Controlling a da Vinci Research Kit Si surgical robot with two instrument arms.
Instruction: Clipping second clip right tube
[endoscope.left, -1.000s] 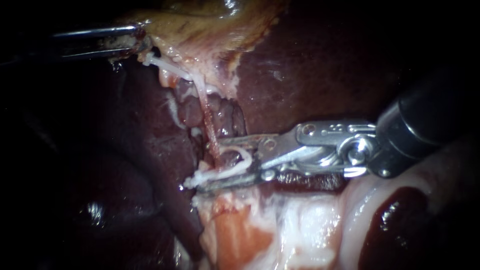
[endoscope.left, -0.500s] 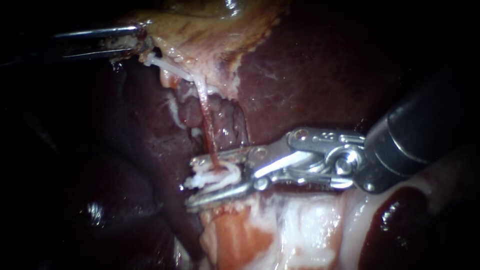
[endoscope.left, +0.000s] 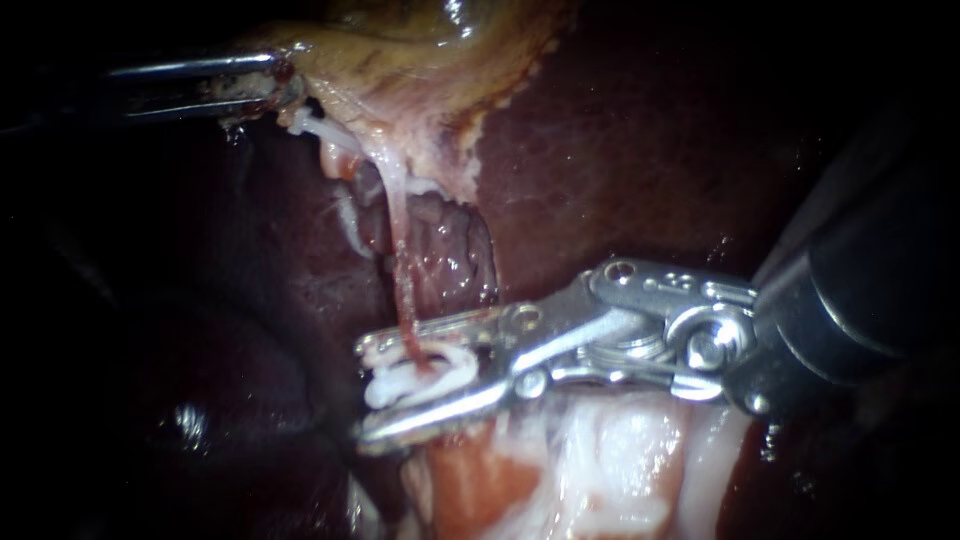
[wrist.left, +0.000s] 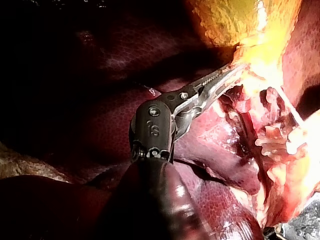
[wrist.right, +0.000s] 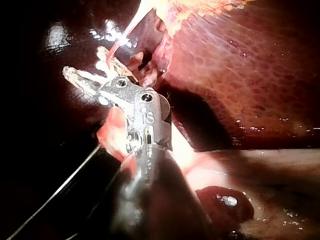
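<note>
The thin reddish right tube (endoscope.left: 400, 270) runs down from the yellowish gallbladder (endoscope.left: 420, 60) across the dark liver (endoscope.left: 640, 150). My right instrument (endoscope.left: 362, 390) comes in from the right, its jaws wide apart. They carry a white clip (endoscope.left: 430, 372), and the tube's lower end runs into that clip. In the right wrist view the same jaws (wrist.right: 82, 80) straddle the tube (wrist.right: 122, 42) beside pale tissue. My left instrument (endoscope.left: 275, 85) is at the upper left, its jaws shut on the gallbladder's edge. The left wrist view shows its jaws (wrist.left: 232, 70) biting the yellow tissue (wrist.left: 260, 55).
Pale white and pink tissue (endoscope.left: 590, 460) lies just under the right instrument's jaws. A recess of dark red raw tissue (endoscope.left: 445, 250) sits right of the tube. The right instrument's thick black shaft (endoscope.left: 870, 290) fills the right side.
My right instrument has slid left and downward along the tube, clip still between its jaws, so the tube now enters the clip farther from the jaw tips. The left instrument has held still.
</note>
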